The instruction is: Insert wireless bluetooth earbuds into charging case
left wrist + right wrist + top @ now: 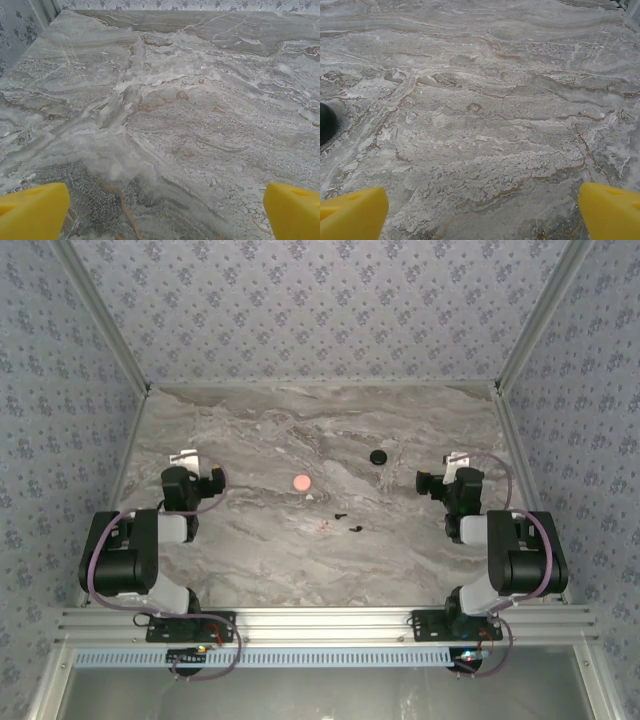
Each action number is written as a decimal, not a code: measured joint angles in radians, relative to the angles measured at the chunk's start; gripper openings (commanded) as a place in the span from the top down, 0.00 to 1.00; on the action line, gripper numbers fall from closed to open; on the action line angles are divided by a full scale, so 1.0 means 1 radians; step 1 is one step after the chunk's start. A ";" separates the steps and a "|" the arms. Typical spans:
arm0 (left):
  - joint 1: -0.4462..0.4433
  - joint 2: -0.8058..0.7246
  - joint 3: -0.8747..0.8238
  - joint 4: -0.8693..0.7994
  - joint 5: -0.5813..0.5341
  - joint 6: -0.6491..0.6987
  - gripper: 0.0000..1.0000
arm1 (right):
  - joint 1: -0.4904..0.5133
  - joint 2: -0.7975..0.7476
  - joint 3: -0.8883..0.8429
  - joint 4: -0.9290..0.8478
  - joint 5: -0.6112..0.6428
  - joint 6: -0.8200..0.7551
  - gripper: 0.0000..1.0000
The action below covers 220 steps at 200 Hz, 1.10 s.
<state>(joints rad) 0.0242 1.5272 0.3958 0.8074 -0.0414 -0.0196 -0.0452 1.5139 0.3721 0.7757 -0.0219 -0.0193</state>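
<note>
The small round salmon-pink charging case (301, 483) was seen lying flat near the middle of the grey marbled counter (240, 560), to the right of the left gripper (186, 458) and nearer to it than to the right gripper (456, 461). Both grippers were held wide open and empty. The two tiny black earbuds (356, 530) were found near and right of the case, apart from it and closer to the right arm; their long axes could not be made out.
</note>
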 measured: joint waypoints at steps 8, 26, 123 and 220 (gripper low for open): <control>0.000 0.000 0.000 0.000 0.000 0.000 0.01 | 0.000 0.000 0.000 0.000 0.000 0.000 0.00; 0.000 0.000 0.000 0.000 0.000 0.000 0.01 | 0.000 0.000 0.000 0.000 0.000 0.000 0.00; 0.000 0.000 0.000 0.000 0.000 0.000 0.01 | 0.000 0.000 0.000 0.000 0.000 0.000 0.00; -0.005 -0.120 0.003 -0.115 -0.063 -0.035 0.01 | 0.013 -0.116 0.042 -0.161 0.068 0.017 0.00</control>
<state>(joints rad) 0.0196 1.4071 0.3992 0.6922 -0.1043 -0.0544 -0.0319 1.3983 0.4137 0.6147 0.0460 -0.0025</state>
